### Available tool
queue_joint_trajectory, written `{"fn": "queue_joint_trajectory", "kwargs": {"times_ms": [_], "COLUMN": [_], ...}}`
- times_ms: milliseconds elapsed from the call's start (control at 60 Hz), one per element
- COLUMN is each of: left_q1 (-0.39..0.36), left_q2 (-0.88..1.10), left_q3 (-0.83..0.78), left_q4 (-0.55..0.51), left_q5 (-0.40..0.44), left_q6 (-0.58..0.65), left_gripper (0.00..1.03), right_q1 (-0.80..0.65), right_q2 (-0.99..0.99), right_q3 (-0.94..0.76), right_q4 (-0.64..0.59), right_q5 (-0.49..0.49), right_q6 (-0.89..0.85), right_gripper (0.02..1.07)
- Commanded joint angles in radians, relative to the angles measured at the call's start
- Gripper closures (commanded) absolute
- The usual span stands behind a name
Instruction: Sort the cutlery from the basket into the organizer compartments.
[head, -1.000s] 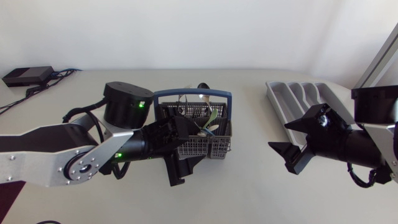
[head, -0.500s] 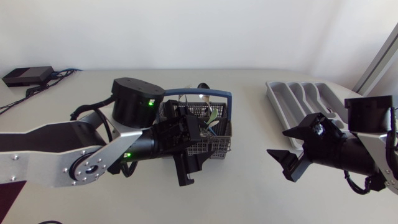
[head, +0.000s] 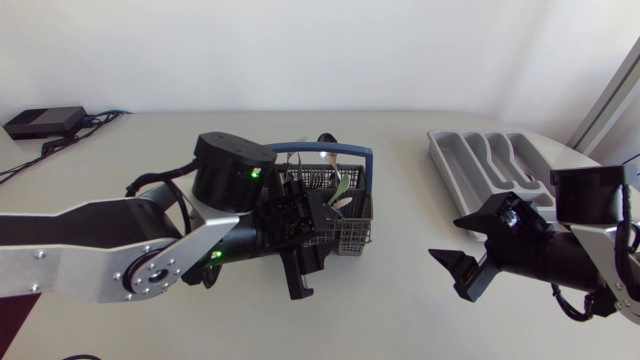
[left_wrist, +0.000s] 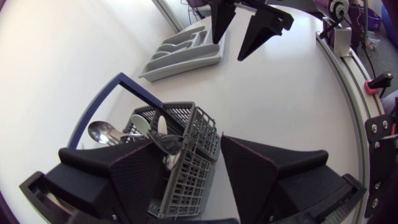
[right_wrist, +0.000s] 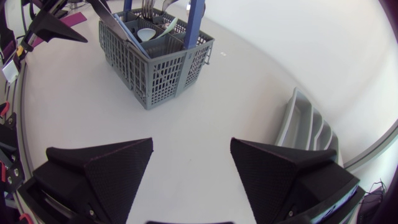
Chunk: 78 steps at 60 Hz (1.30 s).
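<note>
A silver-grey left arm (head: 90, 255) and right arm (head: 545, 255) are hanging over a pale table (head: 400, 315), marking this as a robotics lab. Green status lights (head: 257, 174) are glowing on the left arm, and a black box (head: 42, 122) is trailing cables (head: 100, 120) at a far corner.

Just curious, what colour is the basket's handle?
The handle is dark blue, the basket grey; clearest in the right wrist view.

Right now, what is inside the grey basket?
The basket holds a metal spoon, a white spoon and a pale green handle. One finger of the left gripper is in front of it and covers part, so the rest cannot be counted.
</note>
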Motion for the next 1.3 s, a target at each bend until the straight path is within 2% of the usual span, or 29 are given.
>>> {"fn": "queue_joint_trajectory", "kwargs": {"times_ms": [0, 217, 417, 617, 950, 1283], "left_q1": [-0.007, -0.007, 0.002, 0.010, 0.022, 0.028], "left_q2": [0.017, 0.054, 0.128, 0.169, 0.208, 0.254], "left_q3": [0.024, 0.048, 0.105, 0.140, 0.163, 0.197], "left_q4": [-0.008, -0.007, -0.005, 0.001, 0.016, 0.002], "left_q5": [-0.009, -0.008, -0.008, -0.008, -0.008, -0.008], "left_q6": [-0.024, -0.073, -0.126, -0.163, -0.197, -0.205], "left_gripper": [0.47, 0.49, 0.61, 0.68, 0.96, 1.00], "right_q1": [0.009, 0.009, 0.007, 0.007, 0.007, 0.009], "right_q2": [-0.013, -0.025, -0.034, -0.042, -0.040, -0.047], "right_q3": [-0.025, -0.023, -0.026, -0.031, -0.037, -0.040], "right_q4": [0.010, 0.006, 0.001, 0.000, 0.009, 0.004], "right_q5": [0.003, 0.004, 0.006, 0.006, 0.006, 0.006], "right_q6": [-0.020, -0.017, -0.018, -0.018, -0.021, -0.021], "right_gripper": [0.17, 0.17, 0.17, 0.17, 0.17, 0.17]}}
